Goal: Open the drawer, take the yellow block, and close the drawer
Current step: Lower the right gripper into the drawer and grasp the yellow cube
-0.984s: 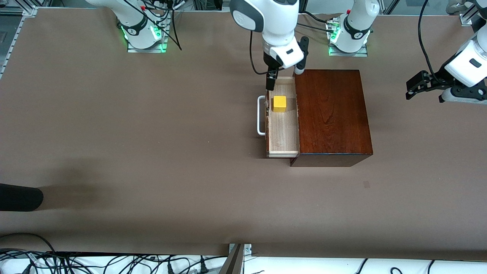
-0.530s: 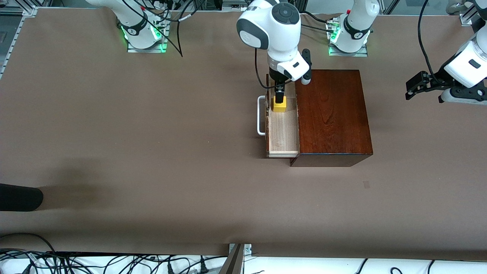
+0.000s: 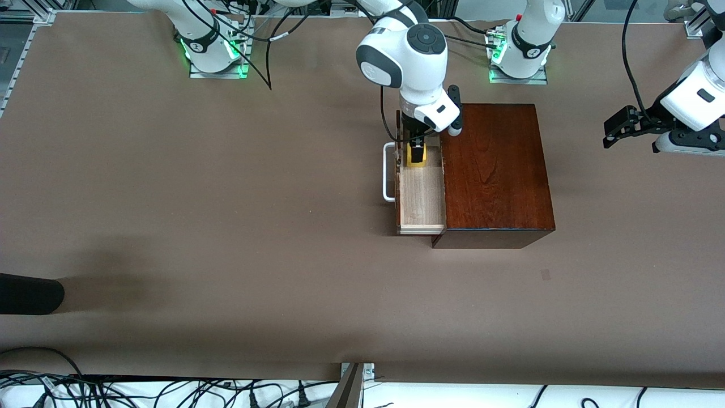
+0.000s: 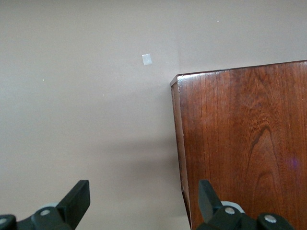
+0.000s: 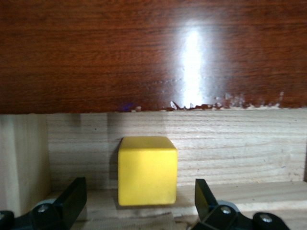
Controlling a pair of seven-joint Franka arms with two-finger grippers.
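Observation:
The drawer (image 3: pixel 422 195) stands pulled out of the dark mahogany box (image 3: pixel 493 170), its white handle (image 3: pixel 387 173) toward the right arm's end. The yellow block (image 3: pixel 416 163) sits in the drawer's end nearest the robot bases; the right wrist view shows it (image 5: pixel 147 170) on the light wood floor. My right gripper (image 3: pixel 417 153) is lowered into the drawer, open, with a finger on each side of the block and gaps between. My left gripper (image 3: pixel 620 129) is open and empty, held above the table at the left arm's end, where the arm waits.
The box's corner (image 4: pixel 240 143) shows in the left wrist view, with a small pale square mark (image 4: pixel 147 59) on the brown table. A dark object (image 3: pixel 28 293) lies at the table's edge toward the right arm's end.
My right gripper has come down from above the drawer's back end into the drawer and now straddles the yellow block. The left arm has not moved.

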